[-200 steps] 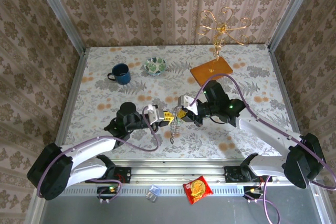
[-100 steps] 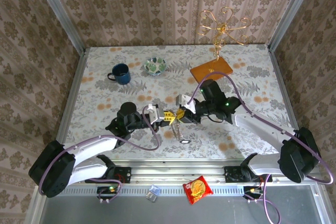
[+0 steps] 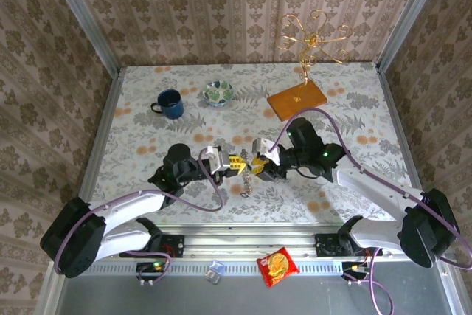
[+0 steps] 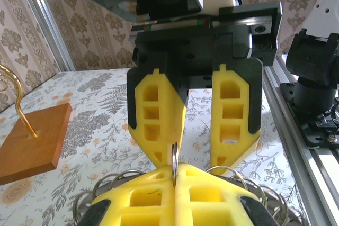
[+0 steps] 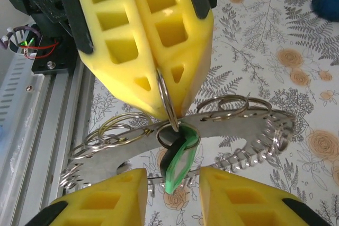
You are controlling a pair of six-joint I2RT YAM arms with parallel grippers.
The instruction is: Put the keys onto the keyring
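The green key [image 5: 180,154] seems to hang on the ring [image 5: 163,95] clenched by the left fingers [image 5: 132,51]. The right fingers [image 5: 106,202] are released. Threading looks done.

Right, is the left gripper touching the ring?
Touching. The right wrist view shows the left gripper pinched shut on the ring, with the green key hanging below.

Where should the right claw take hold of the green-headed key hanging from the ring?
Probably on its green head, which dangles free below the keyring pinched in the shut left claw. Approach from beneath with the open right claw, fingers either side of the head.
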